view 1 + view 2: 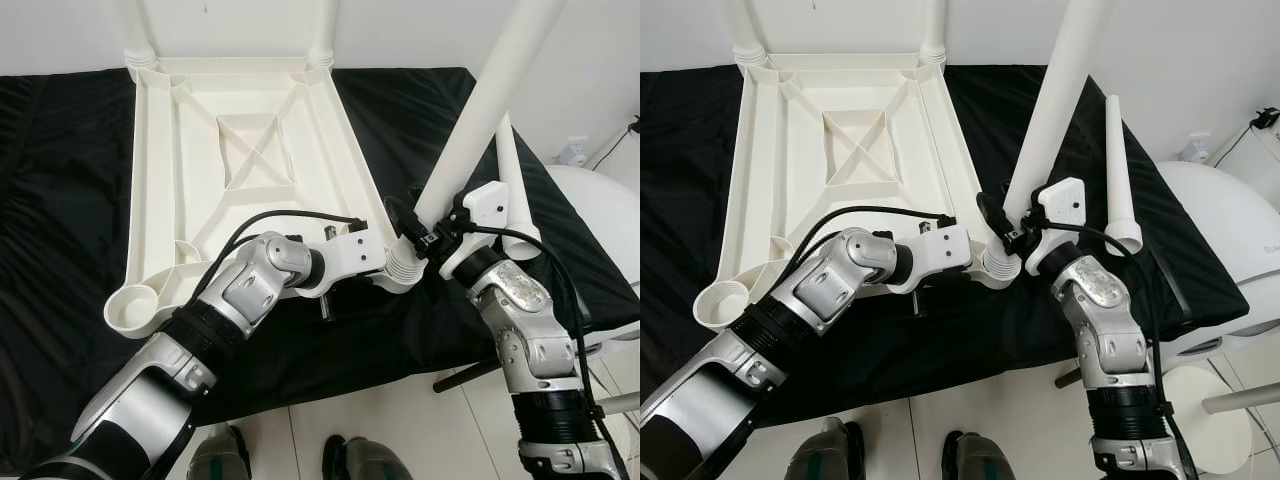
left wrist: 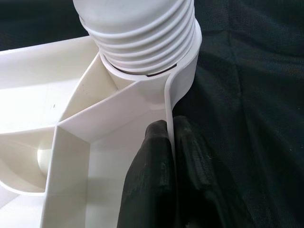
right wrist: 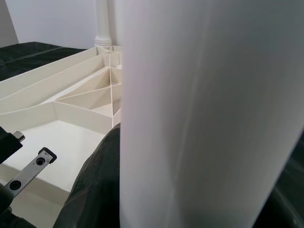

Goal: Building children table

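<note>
2 grippers work at the near right corner of the upturned white plastic table top (image 1: 240, 150), which lies on a black cloth (image 1: 60, 200) with its ribbed underside facing up. We see the left gripper (image 2: 172, 142) clamped on the thin rim of the table top just beside the corner socket (image 2: 187, 76); its 2 black fingers (image 2: 152, 161) are nearly closed, with only the rim wall between them. A ribbed, threaded end of a long white table leg (image 1: 500, 90) sits in that socket, and the leg rises tilted up and to the right. We see the right gripper (image 1: 1018, 232) around the lower part of this leg, just above the socket; in the right wrist view the leg (image 3: 204, 109) stands close before the camera with a dark finger (image 3: 97, 180) pressed against its side. 2 more legs (image 1: 748, 30) stand in the far corner sockets, and the near left socket (image 1: 135, 305) is open. 1 spare leg (image 1: 1118, 170) lies on the cloth near its right edge, beside the raised one.
</note>
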{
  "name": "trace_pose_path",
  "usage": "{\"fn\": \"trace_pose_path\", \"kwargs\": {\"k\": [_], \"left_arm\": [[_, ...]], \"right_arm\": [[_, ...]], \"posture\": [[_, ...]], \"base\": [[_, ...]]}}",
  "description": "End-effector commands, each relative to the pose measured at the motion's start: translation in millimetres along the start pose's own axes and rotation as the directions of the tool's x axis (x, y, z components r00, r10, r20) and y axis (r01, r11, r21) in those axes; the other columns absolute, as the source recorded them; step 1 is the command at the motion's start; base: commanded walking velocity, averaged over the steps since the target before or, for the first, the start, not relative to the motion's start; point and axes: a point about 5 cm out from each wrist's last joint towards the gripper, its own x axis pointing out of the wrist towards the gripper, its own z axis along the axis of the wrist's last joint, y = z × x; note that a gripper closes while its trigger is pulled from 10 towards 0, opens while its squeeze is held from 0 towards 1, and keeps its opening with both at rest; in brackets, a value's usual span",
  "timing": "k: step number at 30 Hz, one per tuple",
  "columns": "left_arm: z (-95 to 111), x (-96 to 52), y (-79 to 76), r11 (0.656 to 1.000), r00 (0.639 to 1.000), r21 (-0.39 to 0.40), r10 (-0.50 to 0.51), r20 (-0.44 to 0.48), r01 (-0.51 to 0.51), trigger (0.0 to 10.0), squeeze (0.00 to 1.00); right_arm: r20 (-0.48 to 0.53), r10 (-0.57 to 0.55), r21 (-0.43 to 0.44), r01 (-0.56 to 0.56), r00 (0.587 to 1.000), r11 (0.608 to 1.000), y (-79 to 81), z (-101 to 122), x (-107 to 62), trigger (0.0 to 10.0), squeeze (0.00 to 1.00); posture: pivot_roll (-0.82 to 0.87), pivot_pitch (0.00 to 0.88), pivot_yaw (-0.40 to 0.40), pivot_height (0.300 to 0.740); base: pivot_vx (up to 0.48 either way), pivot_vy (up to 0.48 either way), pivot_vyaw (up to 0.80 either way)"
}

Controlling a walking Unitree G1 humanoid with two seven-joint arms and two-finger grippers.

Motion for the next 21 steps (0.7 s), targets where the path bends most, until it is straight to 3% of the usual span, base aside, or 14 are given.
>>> {"fn": "trace_pose_path", "kwargs": {"k": [1, 21], "left_arm": [[-7, -6.3, 10.0, 0.998, 0.996, 0.005, 0.067, -0.054, -0.067, 10.0, 0.00], [-6, -7.4, 10.3, 0.998, 0.997, 0.007, 0.067, -0.048, -0.067, 10.0, 0.00]], "right_arm": [[-0.158, -0.011, 0.058, 0.020, 0.987, 0.998, -0.3, -32, -8.7, 10.0, 0.00], [-0.132, -0.129, 0.095, 0.142, 0.983, 0.985, 5.9, -38, -20.7, 10.0, 0.00]], "posture": [[0.01, 0.113, -0.058, 0.740], [0.00, 0.120, -0.056, 0.740]], "base": [[0.000, 0.000, 0.00], [0.000, 0.000, 0.00]]}}
